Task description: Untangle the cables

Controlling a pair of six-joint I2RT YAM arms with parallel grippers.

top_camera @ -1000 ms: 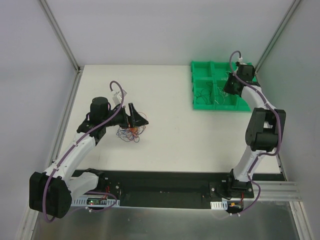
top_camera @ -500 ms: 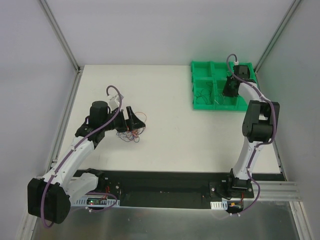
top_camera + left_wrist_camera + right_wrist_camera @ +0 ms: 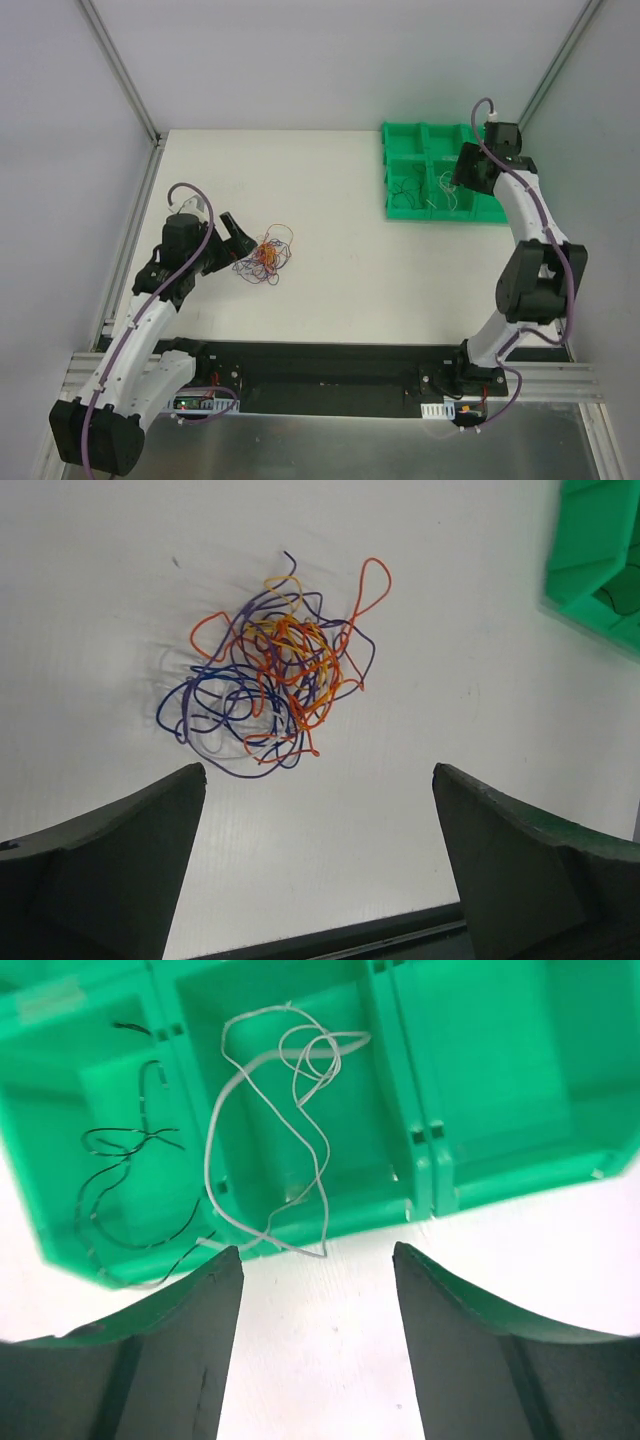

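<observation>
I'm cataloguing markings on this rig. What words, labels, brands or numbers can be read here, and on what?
No text can be read in any view.
Small green board by the left arm base: any print too small to read.
Pale patch on the bin rim: blurred, nothing legible.
On the cables: no markings visible.

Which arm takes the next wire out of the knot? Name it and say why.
Left. The left claw is open and aimed straight at the knot of cables. The right claw, also open and empty, is at the green tray on the far right, well away from the knot.
</observation>
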